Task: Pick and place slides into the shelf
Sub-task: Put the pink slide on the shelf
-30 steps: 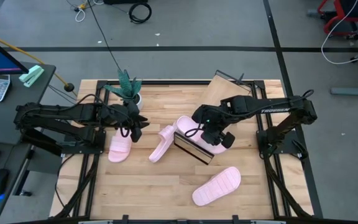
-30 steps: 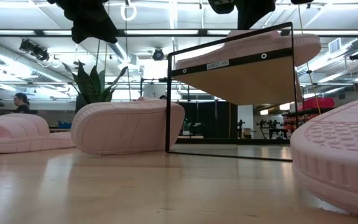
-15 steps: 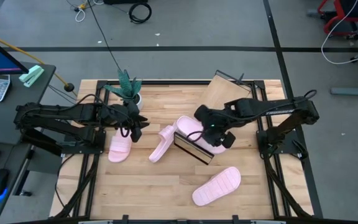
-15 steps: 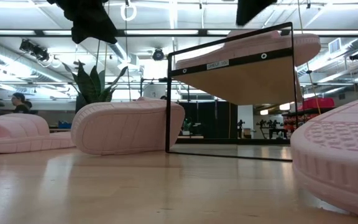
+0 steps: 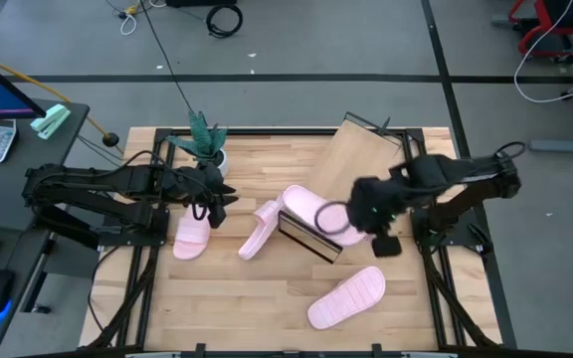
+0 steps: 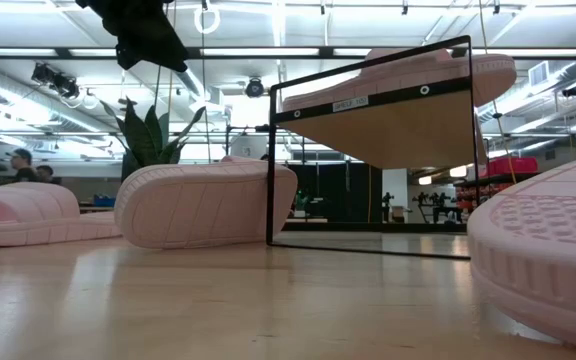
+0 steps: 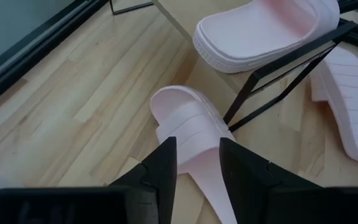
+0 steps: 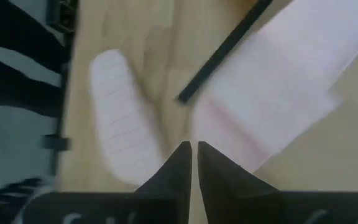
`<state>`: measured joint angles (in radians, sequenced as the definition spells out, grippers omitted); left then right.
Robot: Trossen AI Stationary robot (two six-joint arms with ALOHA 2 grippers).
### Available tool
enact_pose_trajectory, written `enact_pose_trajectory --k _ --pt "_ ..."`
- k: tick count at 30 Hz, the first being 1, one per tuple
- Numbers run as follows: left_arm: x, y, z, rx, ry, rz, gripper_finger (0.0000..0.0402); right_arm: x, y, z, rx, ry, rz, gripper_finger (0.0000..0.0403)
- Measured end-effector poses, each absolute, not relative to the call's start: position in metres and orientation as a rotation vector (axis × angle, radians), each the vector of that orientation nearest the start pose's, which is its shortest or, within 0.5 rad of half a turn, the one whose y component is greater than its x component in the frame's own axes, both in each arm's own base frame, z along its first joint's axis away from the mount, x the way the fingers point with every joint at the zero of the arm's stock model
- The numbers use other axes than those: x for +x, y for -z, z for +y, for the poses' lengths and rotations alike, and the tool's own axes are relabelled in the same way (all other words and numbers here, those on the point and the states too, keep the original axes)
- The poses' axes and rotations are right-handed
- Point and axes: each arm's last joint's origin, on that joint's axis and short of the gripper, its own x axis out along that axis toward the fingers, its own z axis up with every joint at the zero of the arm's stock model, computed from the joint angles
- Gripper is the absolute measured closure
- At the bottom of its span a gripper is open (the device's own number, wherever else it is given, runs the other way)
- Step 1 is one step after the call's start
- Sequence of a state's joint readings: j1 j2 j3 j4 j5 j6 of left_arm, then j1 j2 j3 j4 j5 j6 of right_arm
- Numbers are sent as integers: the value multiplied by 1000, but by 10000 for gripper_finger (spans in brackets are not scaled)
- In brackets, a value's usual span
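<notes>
The right hand (image 5: 384, 235) hung above the desk (image 5: 267, 298) just off the right end of the shelf (image 5: 311, 237), its two fingers (image 8: 180, 163) drawn almost together with only a thin slit between them and nothing in it; so it was released, not grasping; beneath it in the right wrist view lay the pale edge of the slide on the shelf (image 8: 278, 87) and, past the black frame bar, another slide (image 8: 120, 118) lying flat on the wood.

The left hand (image 5: 219, 202) hovered over the left half of the desk, fingers (image 7: 166, 165) parted around empty air, carrying nothing; right below it sat a slide tipped on its side (image 5: 260, 228), leaning close by the shelf's left end; from the low view its ribbed sole (image 6: 208, 205) faced the camera; farther left another slide (image 5: 191, 235) lay flat on the desk, near the left arm.

The shelf stood tilted near the middle of the desk, a light wooden board on a thin black frame (image 6: 368, 150); one slide (image 5: 316, 211) rested on top of it, sole down; the fourth slide (image 5: 347, 296) lay flat toward the front right of the desk, well apart from the shelf.

A small potted plant (image 5: 205, 139) stood at the back edge of the desk; the shelf's wooden board (image 5: 358, 157) reached to the back right; people (image 6: 23, 165) showed far off in the room.
</notes>
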<state>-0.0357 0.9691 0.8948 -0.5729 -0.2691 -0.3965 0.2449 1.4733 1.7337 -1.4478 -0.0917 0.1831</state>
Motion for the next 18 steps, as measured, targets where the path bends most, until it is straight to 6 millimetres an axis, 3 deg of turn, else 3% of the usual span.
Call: enact_pose_trajectory --k 9,18 --pt "196 -305 1 -260 -341 588 284 200 -373 106 405 -70 1263 364" --pt "196 -305 1 -257 -340 588 279 175 -330 142 695 49 1236 364"
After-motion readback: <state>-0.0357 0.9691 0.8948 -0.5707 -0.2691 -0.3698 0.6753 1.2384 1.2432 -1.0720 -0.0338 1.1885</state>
